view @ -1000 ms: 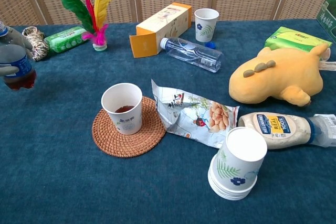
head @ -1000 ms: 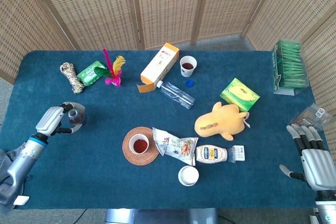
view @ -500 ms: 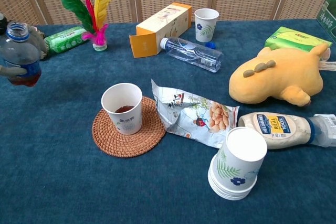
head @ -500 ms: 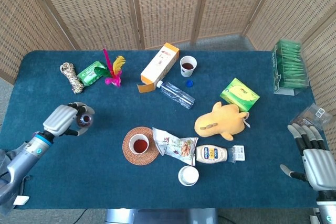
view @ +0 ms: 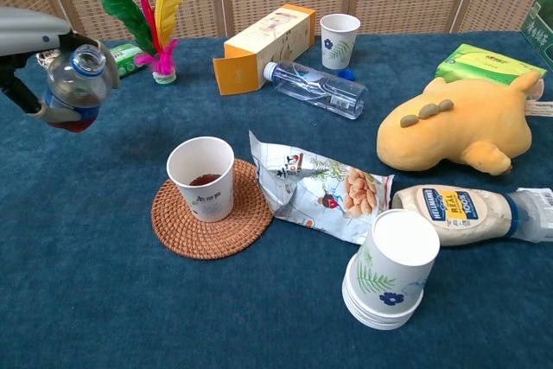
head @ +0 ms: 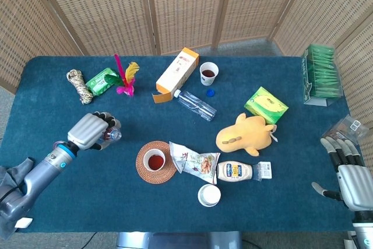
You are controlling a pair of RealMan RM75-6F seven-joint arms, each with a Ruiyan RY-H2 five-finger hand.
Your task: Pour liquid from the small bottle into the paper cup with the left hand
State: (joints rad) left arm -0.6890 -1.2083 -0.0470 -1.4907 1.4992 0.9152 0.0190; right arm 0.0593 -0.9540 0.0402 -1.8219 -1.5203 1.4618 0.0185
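**Left hand carries the open bottle closer to the cup**

Over the last second the left hand (head: 89, 131) has moved from the desk's left edge toward the middle, and the small bottle (view: 76, 88) it holds has tipped from near upright to leaning with its open mouth turned toward the paper cup (view: 201, 178). The right hand (head: 349, 173) has stayed where it was.

On the blue desk (head: 70, 202), the left hand's fingers (head: 104, 119) wrap round the bottle, which hangs in the air up and to the left of the cup, well apart from it. The right hand sits at the desk's right edge, fingers straight and slightly spread, holding nothing.

The bottle has no cap and holds a little dark red liquid pooled at its low end. The paper cup stands upright on a round woven coaster (view: 210, 215) and has dark red liquid in its bottom. A second paper cup (view: 339, 40) at the back, beside an orange carton (view: 263, 38) lying on its side, also holds dark liquid in the head view. A clear water bottle (view: 315, 89) lies capped near the carton, and a stack of paper cups (view: 388, 268) stands upside down at the front.
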